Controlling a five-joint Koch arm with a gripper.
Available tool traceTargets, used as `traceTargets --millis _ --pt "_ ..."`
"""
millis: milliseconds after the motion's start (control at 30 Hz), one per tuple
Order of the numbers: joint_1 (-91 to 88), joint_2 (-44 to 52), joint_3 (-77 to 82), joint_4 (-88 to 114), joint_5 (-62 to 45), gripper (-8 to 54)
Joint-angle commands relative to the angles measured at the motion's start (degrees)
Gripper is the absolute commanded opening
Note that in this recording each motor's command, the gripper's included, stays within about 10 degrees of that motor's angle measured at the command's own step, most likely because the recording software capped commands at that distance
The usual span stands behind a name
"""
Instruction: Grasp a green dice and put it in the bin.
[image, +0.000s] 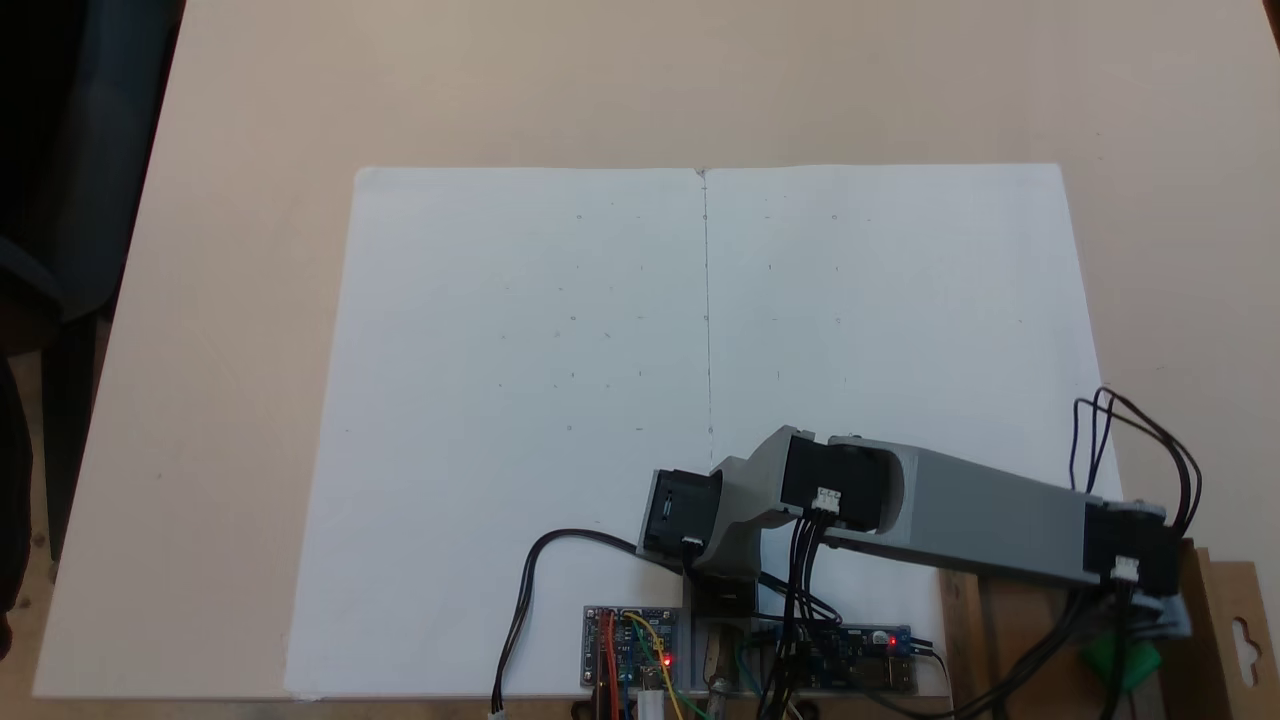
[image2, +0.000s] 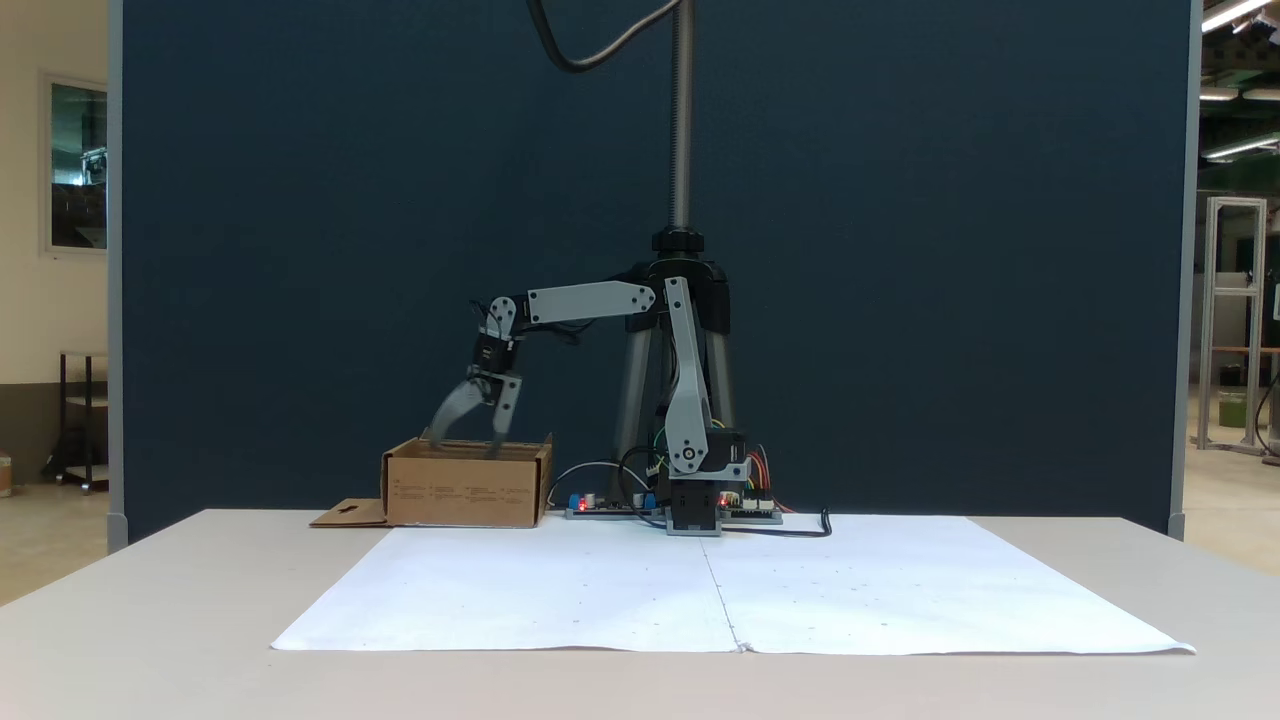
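Observation:
The green dice (image: 1118, 662) shows as a bright green patch inside the bin (image: 1205, 600) at the lower right corner of a fixed view, partly hidden under the arm's wrist and cables. From the side, in a fixed view, the gripper (image2: 465, 447) hangs over the brown cardboard bin (image2: 465, 490). Its two fingers are slightly parted, the tips dip to the box rim, and nothing shows between them. The box wall hides the dice there.
A large white paper sheet (image: 700, 350) covers the table's middle. Circuit boards (image: 630, 645) with wires and lit red LEDs sit by the arm's base (image2: 697, 510). The bin's flap (image2: 348, 514) lies flat on the table. A tripod pole (image2: 682, 110) stands behind the arm.

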Motion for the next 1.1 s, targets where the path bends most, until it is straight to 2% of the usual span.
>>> traceTargets --millis 0,233,300,400,633,867,1067 --pt "-2.55 2.64 -7.03 -4.04 9.38 34.6" --pt "-18.19 8.79 -15.56 -7.91 23.80 34.7" --pt "-25.22 10.99 -15.56 -8.17 27.42 38.8" --pt "-37.18 12.74 -15.56 -8.26 27.33 43.9" --pt "-62.93 13.18 -14.85 -8.79 27.33 43.9" --pt "-85.43 13.89 -1.93 -17.05 27.16 44.4" --pt "-97.03 19.25 19.95 -30.21 23.29 44.1"
